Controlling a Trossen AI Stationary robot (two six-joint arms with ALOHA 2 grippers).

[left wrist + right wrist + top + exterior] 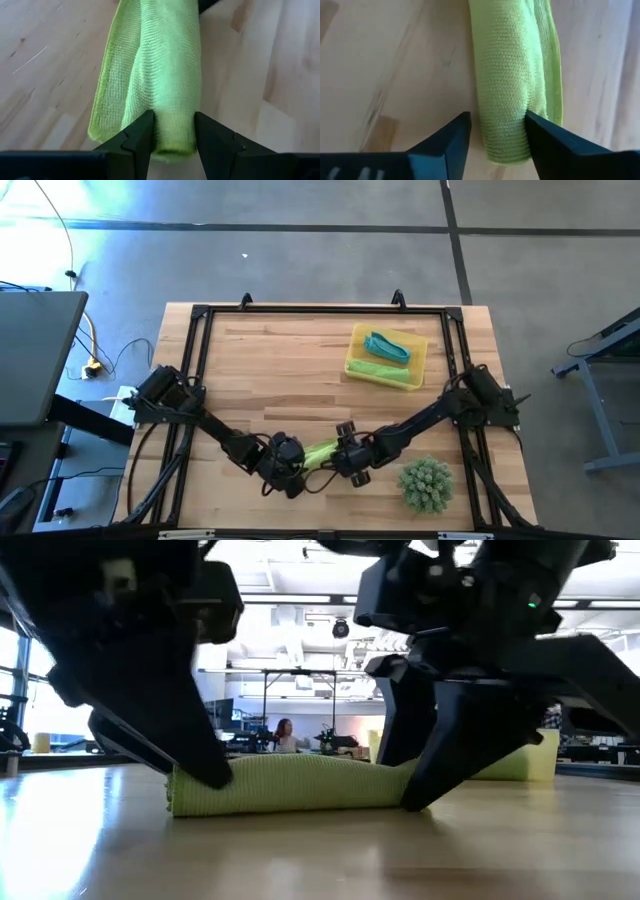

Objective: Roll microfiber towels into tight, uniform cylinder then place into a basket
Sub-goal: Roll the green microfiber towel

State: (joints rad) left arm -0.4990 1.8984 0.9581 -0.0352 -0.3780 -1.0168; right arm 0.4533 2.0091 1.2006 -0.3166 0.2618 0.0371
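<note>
The work surface is a light wooden table (290,370) bordered by a black frame, standing on a grey concrete floor; the low view looks past it into a lit open room where a seated person (284,733) is visible far off, too small to make out further.

A lime-green rolled towel (290,785) lies on the near-centre of the table, between the two arms. From above, only a short strip of it shows (320,451), the rest covered by the gripper bodies. In the low view parts of the roll are masked by dark fingers, but its left end can be seen there.

The left gripper (172,132) pinches one end of the roll, both fingers pressed into the cloth. A loose flap of the towel lies flat beside the roll on the table.

The right gripper (496,132) straddles the opposite end. One finger presses against the roll; the other stands slightly apart from it, with bare wood showing in the gap. Jaws partly spread, not closed on the cloth.

The yellow basket (418,345) sits towards the far right of the table, well apart from the grippers. It holds a teal towel (388,347) and a second lime-green towel (380,371), side by side.

A spiky green plant (428,484) stands near the front right edge, just beside the right arm. Cables (100,360) and a yellow plug lie on the floor to the left.
</note>
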